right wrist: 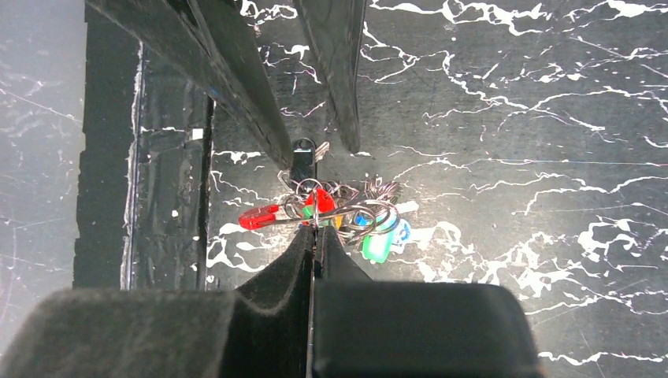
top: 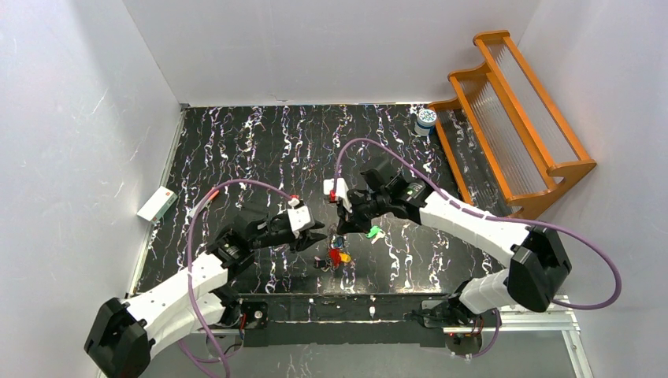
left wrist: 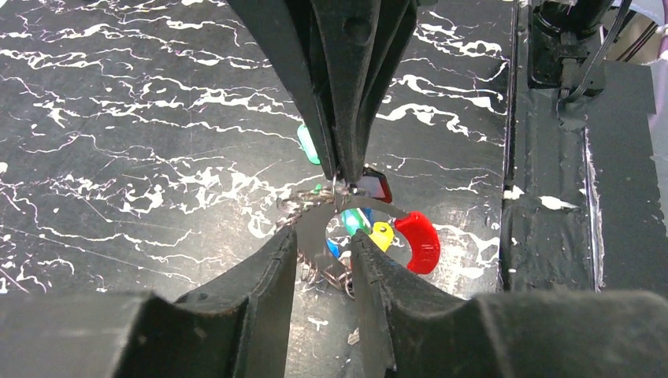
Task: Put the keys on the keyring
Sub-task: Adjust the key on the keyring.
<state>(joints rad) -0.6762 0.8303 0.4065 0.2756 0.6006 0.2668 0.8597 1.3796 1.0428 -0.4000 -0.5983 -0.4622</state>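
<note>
The keyring (right wrist: 313,203), a bunch of thin metal loops, hangs just above the dark marbled table with my right gripper (right wrist: 317,228) shut on its wire. Strung on it are keys with coloured heads: red (left wrist: 417,240), yellow (left wrist: 382,235) and green (right wrist: 376,246). From above, the bunch (top: 337,256) shows between the two grippers. My left gripper (left wrist: 324,248) faces the right one (top: 344,227) from the other side. Its jaws stand apart with the keyring's curved grey metal between them; contact is unclear.
An orange wooden rack (top: 512,118) stands at the back right, with a round white-and-blue jar (top: 426,118) beside it. A small white box (top: 157,203) lies off the table's left edge. The table's near edge (left wrist: 583,197) runs just past the bunch.
</note>
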